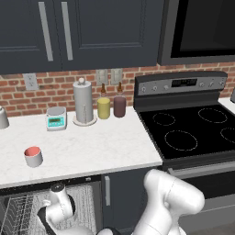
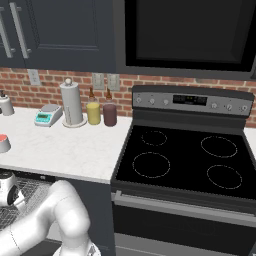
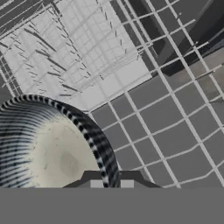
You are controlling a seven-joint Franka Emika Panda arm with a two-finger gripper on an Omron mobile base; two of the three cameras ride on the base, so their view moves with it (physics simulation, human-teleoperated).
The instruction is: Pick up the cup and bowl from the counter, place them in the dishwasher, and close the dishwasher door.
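One slip of the gripper, pinching the bowl rim above the rack, could tip it out.

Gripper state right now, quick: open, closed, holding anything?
Gripper: closed on the rim of the bowl, holding it over the dishwasher wire rack.
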